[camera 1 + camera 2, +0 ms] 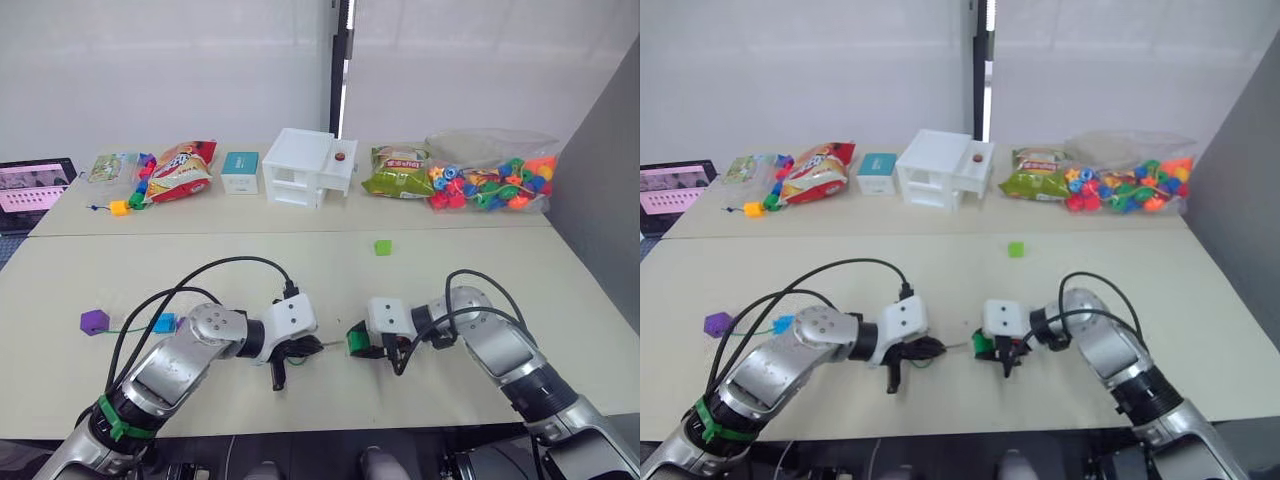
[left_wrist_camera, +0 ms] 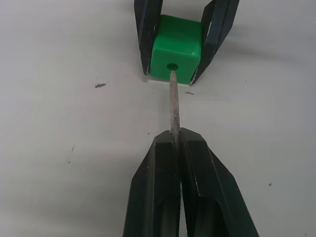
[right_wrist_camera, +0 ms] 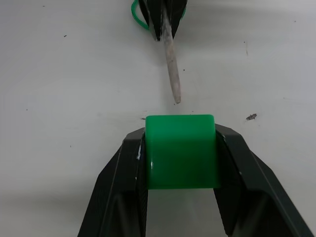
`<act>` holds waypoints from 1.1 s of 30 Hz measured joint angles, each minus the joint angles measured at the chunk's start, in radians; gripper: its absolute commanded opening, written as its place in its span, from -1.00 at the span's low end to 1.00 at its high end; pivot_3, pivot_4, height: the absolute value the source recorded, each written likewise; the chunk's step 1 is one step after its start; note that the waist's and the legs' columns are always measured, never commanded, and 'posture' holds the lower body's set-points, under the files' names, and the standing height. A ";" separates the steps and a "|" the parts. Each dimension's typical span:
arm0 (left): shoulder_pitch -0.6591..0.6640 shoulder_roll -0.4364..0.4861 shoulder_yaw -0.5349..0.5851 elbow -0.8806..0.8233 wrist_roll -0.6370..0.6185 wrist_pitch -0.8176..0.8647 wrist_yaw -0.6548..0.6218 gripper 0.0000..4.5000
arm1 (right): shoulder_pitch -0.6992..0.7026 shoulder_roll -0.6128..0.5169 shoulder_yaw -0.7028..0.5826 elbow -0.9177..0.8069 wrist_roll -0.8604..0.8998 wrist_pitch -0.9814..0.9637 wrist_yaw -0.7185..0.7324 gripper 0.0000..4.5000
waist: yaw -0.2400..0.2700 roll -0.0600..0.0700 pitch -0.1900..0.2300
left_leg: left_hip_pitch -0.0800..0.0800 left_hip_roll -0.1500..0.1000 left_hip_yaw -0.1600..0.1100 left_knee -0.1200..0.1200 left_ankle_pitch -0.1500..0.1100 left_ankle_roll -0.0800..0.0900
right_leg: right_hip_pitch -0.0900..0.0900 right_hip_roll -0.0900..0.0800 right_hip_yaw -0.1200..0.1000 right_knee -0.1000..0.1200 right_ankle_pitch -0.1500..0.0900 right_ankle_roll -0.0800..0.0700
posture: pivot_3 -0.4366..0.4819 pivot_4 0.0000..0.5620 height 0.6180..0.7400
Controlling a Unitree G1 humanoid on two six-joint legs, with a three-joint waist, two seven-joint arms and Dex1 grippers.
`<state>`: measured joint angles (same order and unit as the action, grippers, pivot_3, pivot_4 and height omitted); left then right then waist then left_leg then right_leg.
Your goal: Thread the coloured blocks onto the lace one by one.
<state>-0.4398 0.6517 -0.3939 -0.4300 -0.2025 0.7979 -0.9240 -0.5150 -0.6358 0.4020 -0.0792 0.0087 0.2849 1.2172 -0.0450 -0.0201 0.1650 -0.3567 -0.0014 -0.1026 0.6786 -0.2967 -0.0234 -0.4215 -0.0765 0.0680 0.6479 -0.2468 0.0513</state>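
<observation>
My right gripper [image 3: 180, 133] is shut on a dark green block [image 3: 180, 150], low over the table near its front middle [image 1: 357, 341]. My left gripper [image 2: 175, 137] is shut on the lace's stiff grey tip [image 2: 173, 101], which points at the hole in the block's face [image 2: 172, 66]; its end sits right at the hole's mouth. The thin green lace [image 1: 128, 326] trails left past a blue block [image 1: 163, 322] and a purple block [image 1: 95, 321]. A light green block [image 1: 383, 247] lies alone farther back.
Along the table's far edge stand a small white drawer unit [image 1: 308, 167], a teal box [image 1: 240, 171], snack bags [image 1: 180, 170] [image 1: 397, 172] and a clear bag of round beads [image 1: 492, 176]. A yellow cube with a dark cord [image 1: 119, 208] and a screen [image 1: 33, 187] are at far left.
</observation>
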 measured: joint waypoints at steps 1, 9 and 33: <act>-0.008 -0.007 -0.006 0.000 0.000 0.011 0.000 -1.00 | 0.005 0.000 0.000 -0.015 -0.003 0.018 -0.005 -0.47 | 0.001 0.000 0.000 | 0.000 0.000 0.000 0.000 0.000 0.000 | 0.000 0.000 0.000 0.000 0.000 0.000 | -0.05 -0.47 1.00; -0.057 -0.001 -0.035 0.022 0.007 0.042 -0.009 -1.00 | 0.019 0.000 0.004 -0.076 -0.015 0.098 -0.034 -0.47 | 0.001 0.000 0.000 | 0.000 0.000 0.000 0.000 0.000 0.000 | 0.000 0.000 0.000 0.000 0.000 0.000 | -0.05 -0.47 1.00; -0.062 -0.042 -0.073 0.052 0.004 0.038 -0.027 -1.00 | 0.056 0.005 0.014 -0.161 0.012 0.198 -0.065 -0.47 | 0.004 0.000 0.000 | 0.000 0.000 0.000 0.001 0.000 0.000 | 0.000 0.000 0.000 0.000 0.000 0.000 | -0.05 -0.47 1.00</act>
<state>-0.5019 0.6093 -0.4669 -0.3782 -0.1986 0.8362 -0.9509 -0.4590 -0.6307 0.4155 -0.2401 0.0211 0.4825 1.1520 -0.0412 -0.0202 0.1650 -0.3571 -0.0018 -0.1025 0.6791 -0.2966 -0.0235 -0.4212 -0.0768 0.0680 0.6475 -0.2468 0.0514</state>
